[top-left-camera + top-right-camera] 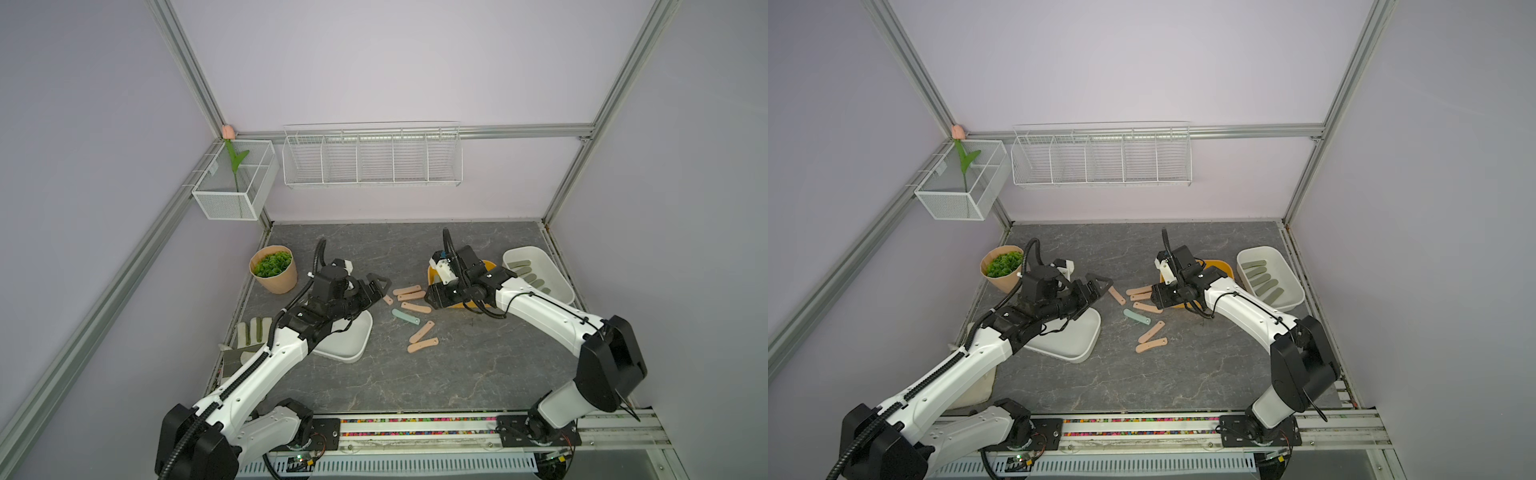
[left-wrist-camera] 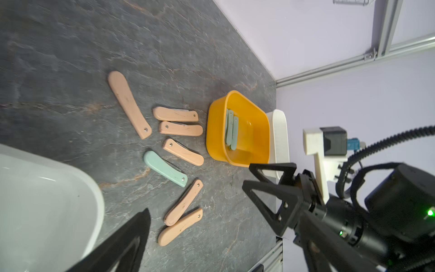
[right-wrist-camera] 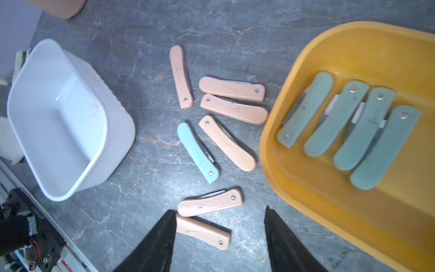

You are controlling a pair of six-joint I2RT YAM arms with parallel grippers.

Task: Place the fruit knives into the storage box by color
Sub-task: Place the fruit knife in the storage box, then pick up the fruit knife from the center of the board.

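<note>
1. Tabletop (image 1: 415,374) of grey marbled stone carries everything. The loose fruit knives lie scattered at its middle, between the two arms, where either can reach them.
2. Empty white box (image 3: 58,117) sits on the left arm's side, just beside the scatter. Nothing is in it, and I would guess it waits for the peach ones. In both top views the left arm covers much of it.
3. Yellow box (image 3: 329,200) holds four mint knives (image 3: 348,122) side by side, so that colour has its home. From above, the right wrist hides nearly all of it.
4. Second white box (image 1: 1287,270) at the far right holds five olive knives (image 1: 1262,278) in a row, well apart from the scatter.
5. Work glove (image 1: 249,332) lies half under the left arm and is no part of the sorting.
6. Left gripper (image 1: 376,289) hangs by the empty box's inner end, pointed at the pile. Its jaws are spread wide with nothing between them.
7. Right gripper (image 3: 220,212) hovers at the scatter's edge, just beside the yellow box, jaws parted and empty. To my eye it is poised for a pick, though I cannot judge how high it hangs.
8. Six peach knives (image 3: 231,89) and one mint knife (image 3: 197,153) lie on the stone, not yet boxed. One peach handle slips partly behind a right finger (image 3: 162,240).
9. Slivers of blade show at several handles, but I cannot tell whether any knife is truly open.
</note>
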